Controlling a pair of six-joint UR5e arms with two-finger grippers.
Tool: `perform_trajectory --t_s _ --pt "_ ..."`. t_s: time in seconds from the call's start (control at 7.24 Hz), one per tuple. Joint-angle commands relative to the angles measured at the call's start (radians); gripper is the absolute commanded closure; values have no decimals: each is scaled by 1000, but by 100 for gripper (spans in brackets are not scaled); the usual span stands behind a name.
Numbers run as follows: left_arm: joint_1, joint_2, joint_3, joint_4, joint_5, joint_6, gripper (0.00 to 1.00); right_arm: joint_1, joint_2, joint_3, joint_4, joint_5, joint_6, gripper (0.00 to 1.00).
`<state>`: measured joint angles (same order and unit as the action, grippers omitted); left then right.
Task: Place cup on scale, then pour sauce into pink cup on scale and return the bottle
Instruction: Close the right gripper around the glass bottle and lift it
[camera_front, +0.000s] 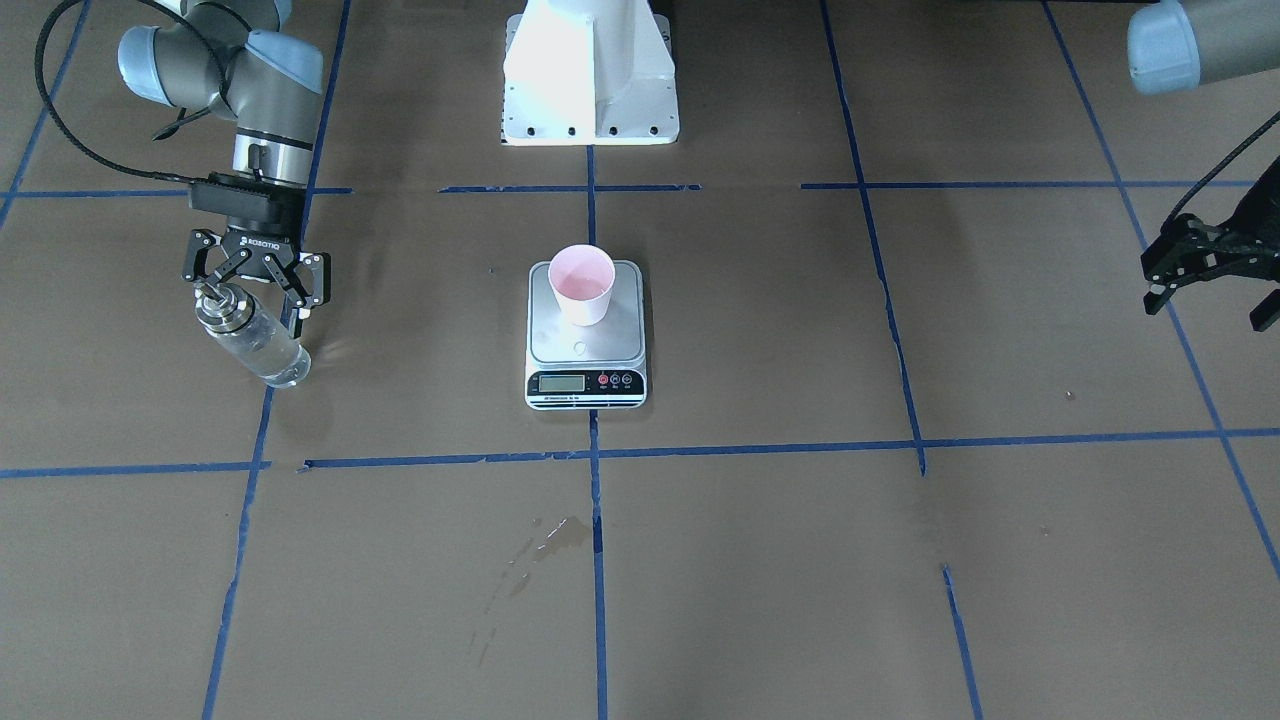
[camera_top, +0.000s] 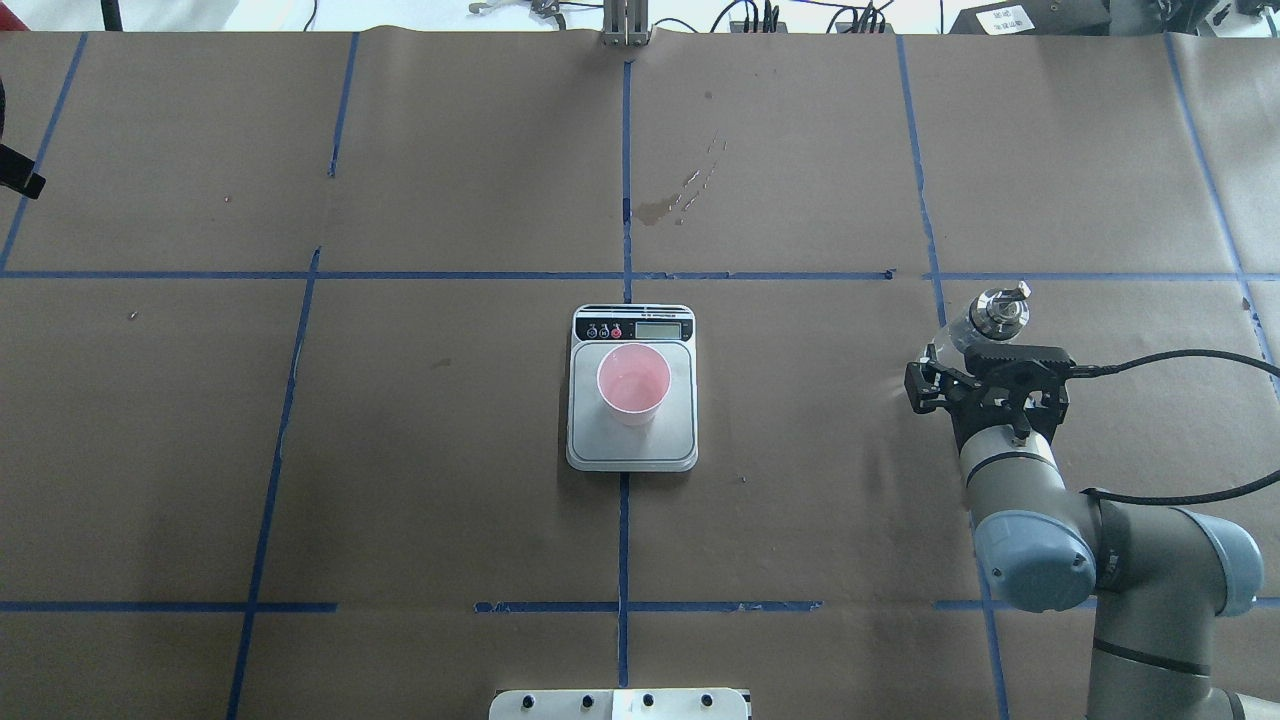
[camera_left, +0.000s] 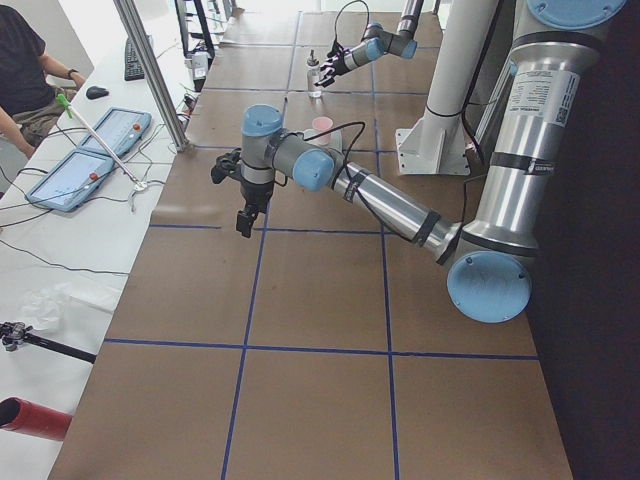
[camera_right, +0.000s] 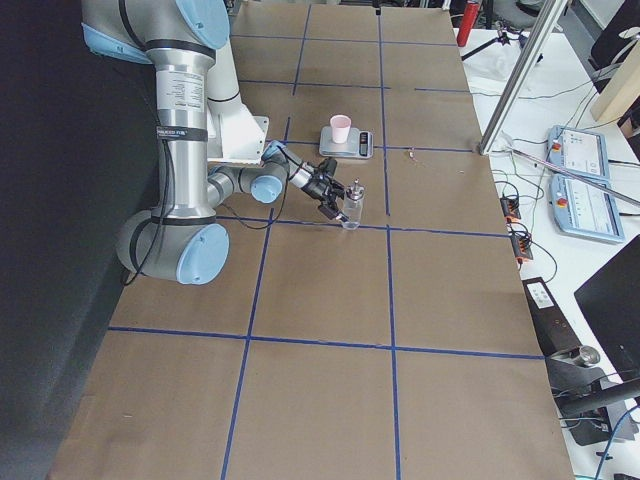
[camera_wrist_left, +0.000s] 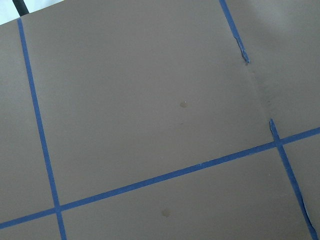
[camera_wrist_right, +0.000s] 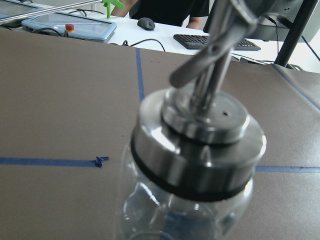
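Far left in the overhead view, the left gripper (camera_front: 1210, 300) is hanging above the table (camera_top: 450, 450) with its jaws spread and nothing in them. It is well apart from everything, likely to be leaving the other arm room.

In the middle, the cup (camera_top: 634, 383) is standing upright about mid-platform on the scale (camera_top: 680, 440), clear of the display, so the placing step looks done. A faint sheen is showing inside it, but I cannot tell whether that is sauce.

Far right, the bottle (camera_front: 255, 340) is standing upright on the table, well apart from the scale. The right gripper (camera_front: 250, 300) is sitting level with its cap, jaws spread to either side and not clamping. I cannot tell whether it is reaching in before a pour or letting go after returning the bottle.
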<state>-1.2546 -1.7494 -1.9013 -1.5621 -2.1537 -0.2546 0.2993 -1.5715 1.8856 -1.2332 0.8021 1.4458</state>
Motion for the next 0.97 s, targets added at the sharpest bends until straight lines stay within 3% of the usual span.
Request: perform_trajectory --t_s 0.0,0.28,0.41,0.55,0.83 --pt "0 1 1 1 -2 0 0 18 10 -8 0 11 -4 1" --pt "0 1 1 1 -2 -5 0 24 11 -8 0 11 -28 2" --pt "0 -1 2 1 -2 -9 0 26 25 -8 0 11 -27 59" --pt "0 -2 2 1 -2 -11 0 35 27 3 1 22 -54 100" --pt "-2 -6 -10 1 -2 -15 0 75 63 96 0 122 -252 100"
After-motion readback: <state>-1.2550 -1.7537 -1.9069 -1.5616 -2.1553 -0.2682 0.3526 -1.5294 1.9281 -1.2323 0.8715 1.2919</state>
